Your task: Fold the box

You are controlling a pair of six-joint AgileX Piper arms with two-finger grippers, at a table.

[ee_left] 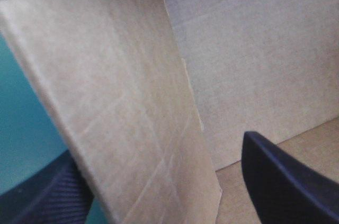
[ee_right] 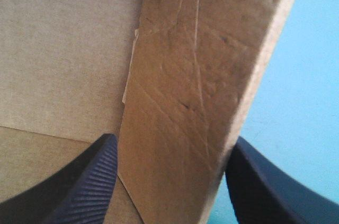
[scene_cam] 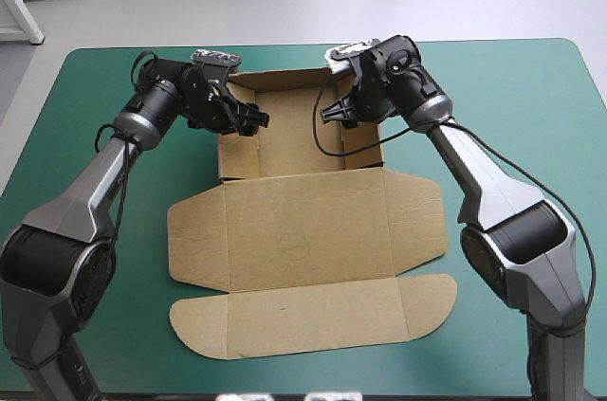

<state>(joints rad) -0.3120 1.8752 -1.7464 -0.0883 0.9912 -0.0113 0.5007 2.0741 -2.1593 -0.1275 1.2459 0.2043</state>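
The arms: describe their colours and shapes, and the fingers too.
The left arm and right arm have silver-grey shells with bulky black joints and black wrists. Each ends in two broad black fingers, curved like fins and ribbed on the inner face.
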